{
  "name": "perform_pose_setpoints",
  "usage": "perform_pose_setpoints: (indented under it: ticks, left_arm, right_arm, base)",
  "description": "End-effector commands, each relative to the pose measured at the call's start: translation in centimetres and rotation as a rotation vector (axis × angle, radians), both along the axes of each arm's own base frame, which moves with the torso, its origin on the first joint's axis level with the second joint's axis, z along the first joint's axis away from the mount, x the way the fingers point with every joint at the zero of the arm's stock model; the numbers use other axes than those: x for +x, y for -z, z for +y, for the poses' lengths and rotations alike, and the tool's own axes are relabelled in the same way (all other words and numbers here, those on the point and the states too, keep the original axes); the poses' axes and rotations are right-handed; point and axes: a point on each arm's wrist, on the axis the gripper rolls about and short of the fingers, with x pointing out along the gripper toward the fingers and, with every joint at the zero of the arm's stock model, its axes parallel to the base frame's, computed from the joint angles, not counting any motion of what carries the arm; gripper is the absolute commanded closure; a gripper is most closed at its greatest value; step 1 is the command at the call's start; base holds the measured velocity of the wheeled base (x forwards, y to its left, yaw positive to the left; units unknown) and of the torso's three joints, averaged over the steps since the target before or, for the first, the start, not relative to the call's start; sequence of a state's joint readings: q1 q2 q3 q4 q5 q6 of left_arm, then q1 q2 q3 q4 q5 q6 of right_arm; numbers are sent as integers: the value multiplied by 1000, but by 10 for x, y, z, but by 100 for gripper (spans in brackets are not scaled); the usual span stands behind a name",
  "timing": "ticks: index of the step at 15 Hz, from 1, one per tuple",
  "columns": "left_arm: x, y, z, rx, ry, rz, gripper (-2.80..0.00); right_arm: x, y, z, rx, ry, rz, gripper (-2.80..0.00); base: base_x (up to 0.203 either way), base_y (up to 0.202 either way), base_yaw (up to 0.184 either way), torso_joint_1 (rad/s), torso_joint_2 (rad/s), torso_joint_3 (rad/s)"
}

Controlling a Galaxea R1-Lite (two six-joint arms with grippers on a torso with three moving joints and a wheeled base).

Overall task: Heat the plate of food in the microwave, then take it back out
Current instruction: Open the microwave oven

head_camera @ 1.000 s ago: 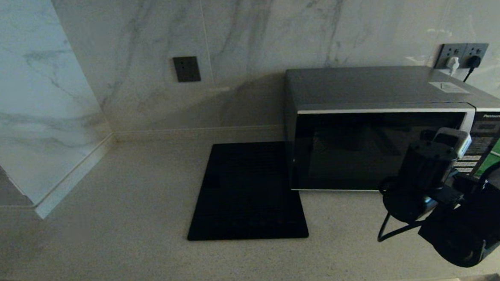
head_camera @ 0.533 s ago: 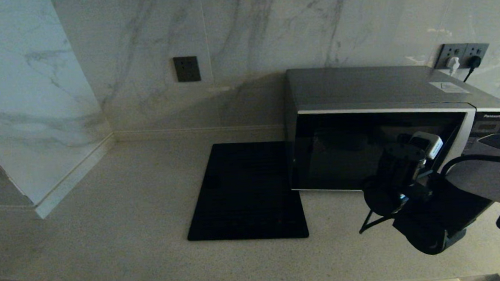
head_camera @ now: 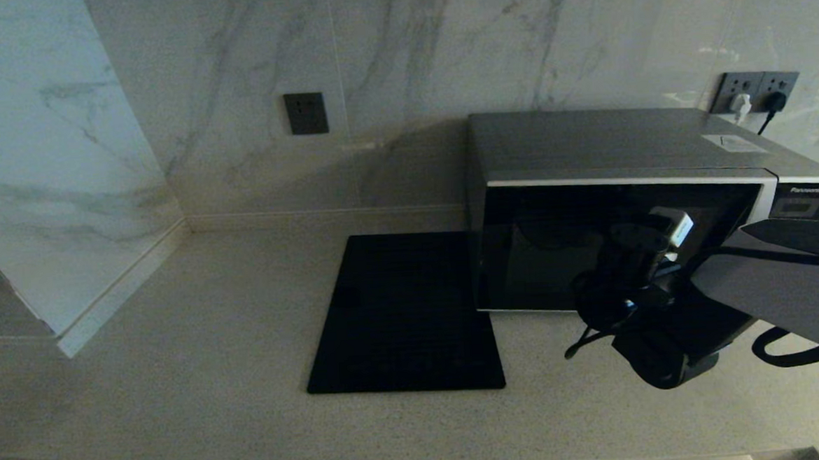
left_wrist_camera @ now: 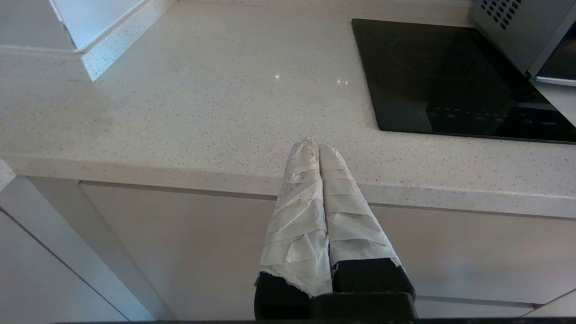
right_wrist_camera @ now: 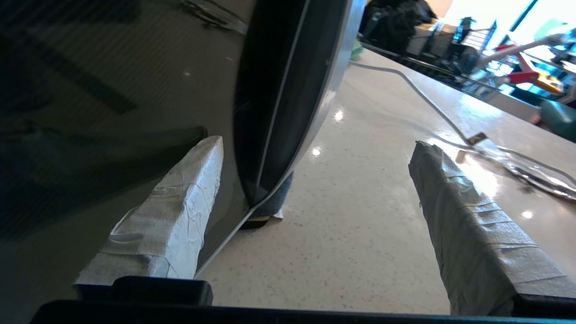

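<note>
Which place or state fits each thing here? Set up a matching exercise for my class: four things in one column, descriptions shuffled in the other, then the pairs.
Column 1
1. microwave
2. black slab
3. left hand
4. right hand

Column 2
A. fingers shut, over the front edge of the counter
B. lying flat, left of the microwave
C. fingers open, at the microwave's door
D. standing at the counter's right

Pairs: 1-D, 2-B, 3-A, 4-C

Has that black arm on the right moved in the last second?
Yes. The right gripper has slid leftward across the microwave door, away from its button panel.
</note>
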State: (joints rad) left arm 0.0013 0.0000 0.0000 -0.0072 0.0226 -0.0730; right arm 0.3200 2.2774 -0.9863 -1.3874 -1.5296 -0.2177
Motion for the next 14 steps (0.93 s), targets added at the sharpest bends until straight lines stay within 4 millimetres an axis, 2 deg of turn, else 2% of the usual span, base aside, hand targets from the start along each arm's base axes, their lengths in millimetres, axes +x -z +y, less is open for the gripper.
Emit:
perform_pose_setpoints:
  ticks: [1, 7, 14]
  left_arm:
    - [0, 0, 0, -1, -1, 0, 0]
    - [0, 0, 0, -1, -1, 0, 0]
    - [0, 0, 0, -1, -1, 0, 0]
  right_arm:
    - [10, -3, -4, 5, 18, -19, -280]
    - [38, -8, -8, 10, 46, -40, -280]
    - [42, -15, -25, 12, 86, -51, -280]
  base:
    - [0, 0, 0, 0, 0, 0]
    - [0, 0, 0, 0, 0, 0]
    - [0, 0, 0, 0, 0, 0]
